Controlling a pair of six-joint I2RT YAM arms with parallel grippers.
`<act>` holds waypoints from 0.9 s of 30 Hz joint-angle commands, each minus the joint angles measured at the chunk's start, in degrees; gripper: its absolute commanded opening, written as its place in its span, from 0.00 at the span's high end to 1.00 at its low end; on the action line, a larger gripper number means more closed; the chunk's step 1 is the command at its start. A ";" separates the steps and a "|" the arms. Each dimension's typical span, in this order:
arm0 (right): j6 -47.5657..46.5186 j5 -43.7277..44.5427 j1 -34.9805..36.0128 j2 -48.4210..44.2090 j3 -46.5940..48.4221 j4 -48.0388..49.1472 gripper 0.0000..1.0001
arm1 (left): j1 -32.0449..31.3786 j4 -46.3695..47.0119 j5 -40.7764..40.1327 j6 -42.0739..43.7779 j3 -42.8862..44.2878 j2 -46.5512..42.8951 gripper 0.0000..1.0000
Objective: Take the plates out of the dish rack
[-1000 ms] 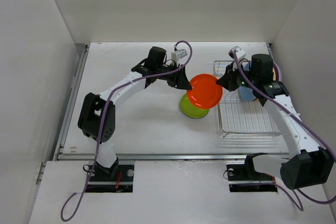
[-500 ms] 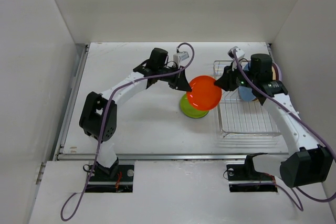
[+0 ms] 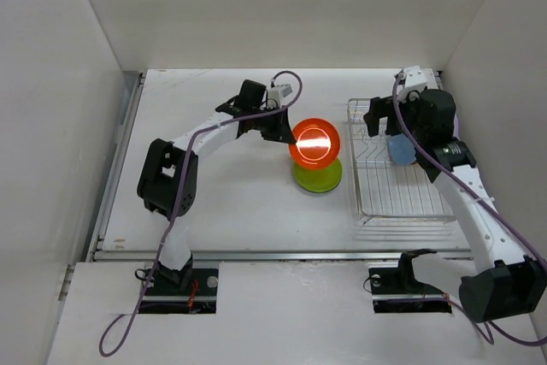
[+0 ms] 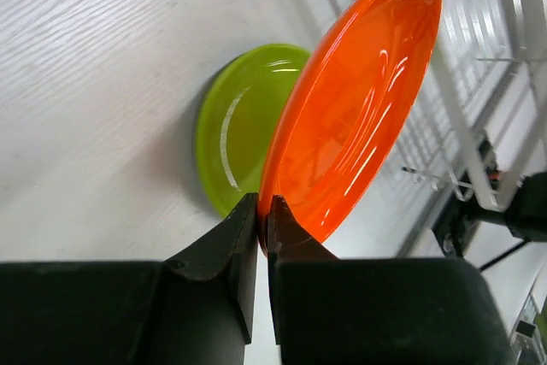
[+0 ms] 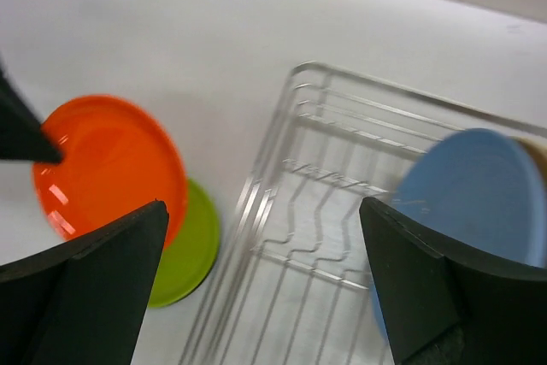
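Observation:
My left gripper (image 4: 263,204) (image 3: 285,136) is shut on the rim of an orange plate (image 4: 359,100) (image 3: 314,144) (image 5: 107,164), holding it tilted above a lime green plate (image 4: 232,138) (image 3: 316,177) (image 5: 184,258) that lies flat on the table. The silver wire dish rack (image 3: 400,181) (image 5: 325,237) stands to the right. A light blue plate (image 3: 400,151) (image 5: 474,190) stands upright in it, with a tan edge (image 5: 537,156) showing behind. My right gripper (image 5: 265,250) (image 3: 381,117) hangs open over the rack's far left part, holding nothing.
White walls close in the table (image 3: 214,203) on the left, back and right. The rack's near half shows only bare wire bars.
The right gripper let go of the orange plate, opened wide and drew back over the rack. The left gripper shut on the plate and carried it left, over the green plate.

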 commanded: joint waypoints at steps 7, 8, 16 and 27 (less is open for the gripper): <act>-3.37 32.18 0.10 2.69 -0.28 8.58 0.06 | -0.20 -5.25 -3.91 -0.56 5.06 5.72 1.00; -3.37 32.97 0.10 3.31 0.51 7.87 0.09 | -0.20 -5.25 -3.91 -0.56 5.06 6.24 1.00; -5.74 39.65 0.10 7.45 1.66 6.64 0.26 | -1.43 -7.79 -5.48 -0.04 6.12 8.09 1.00; -8.46 46.41 0.10 11.40 1.66 6.02 0.38 | -2.49 -8.33 -6.02 0.49 6.64 9.32 0.84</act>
